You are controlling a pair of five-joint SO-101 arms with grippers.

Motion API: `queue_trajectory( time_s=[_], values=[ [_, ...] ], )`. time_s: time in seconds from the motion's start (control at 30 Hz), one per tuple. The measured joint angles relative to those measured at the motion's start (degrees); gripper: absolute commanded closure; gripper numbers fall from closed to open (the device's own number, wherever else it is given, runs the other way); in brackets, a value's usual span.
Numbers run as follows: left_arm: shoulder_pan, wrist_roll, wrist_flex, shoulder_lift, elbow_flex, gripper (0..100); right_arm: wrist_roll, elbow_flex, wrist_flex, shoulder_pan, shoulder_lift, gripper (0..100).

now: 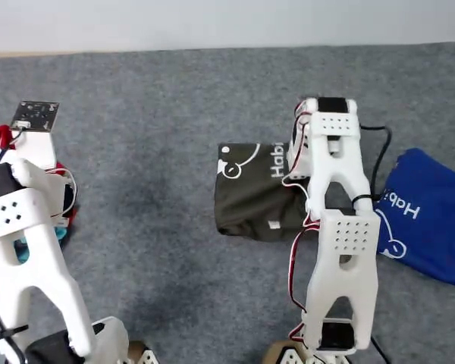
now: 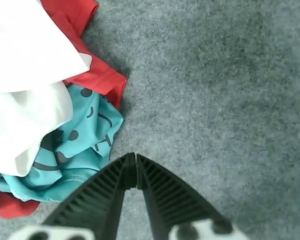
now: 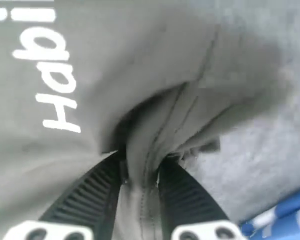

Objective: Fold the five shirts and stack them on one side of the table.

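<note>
The right gripper (image 3: 140,167) pinches a raised fold of the dark shirt (image 1: 250,197) mid-worktop. The blue shirt (image 1: 428,216) lies by the right edge. The left gripper (image 2: 136,170), jaws pressed together and empty, hangs beside the heaped white shirt (image 2: 25,65), red shirt (image 2: 97,75) and teal shirt (image 2: 75,145) at the left edge. Bare worktop (image 1: 152,152) lies between the heap and the dark shirt.

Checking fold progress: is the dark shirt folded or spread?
Folded: dark shirt lies as a compact block, right gripper pinching one edge.

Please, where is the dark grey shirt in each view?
High view: dark grey shirt at centre.
Right wrist view: pinched in the right gripper.
Left wrist view: red shirt and teal shirt instead.
Shared landmark: blue shirt beside it, high and right wrist views.
</note>
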Motion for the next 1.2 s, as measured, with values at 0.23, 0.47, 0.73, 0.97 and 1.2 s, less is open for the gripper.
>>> queue_trajectory(
  time_s=[0.23, 0.47, 0.73, 0.97, 1.2],
  values=[
    [0.0, 0.0, 0.0, 0.0, 0.0, 99, 26.7, -7.7, -4.1, 2.1, 0.7, 98.8],
    [0.0, 0.0, 0.0, 0.0, 0.0, 99, 43.5, -7.8, -15.3, 2.2, 2.5, 98.3],
    [0.0, 0.0, 0.0, 0.0, 0.0, 99, 44.8, -9.7, -15.9, 2.2, 3.2, 79.7],
    [0.0, 0.0, 0.0, 0.0, 0.0, 99, 24.9, -21.6, -10.5, 2.3, 3.2, 78.6],
    [0.0, 0.0, 0.0, 0.0, 0.0, 99, 1.1, -33.7, 1.1, 2.3, 3.2, 78.8]
  ],
)
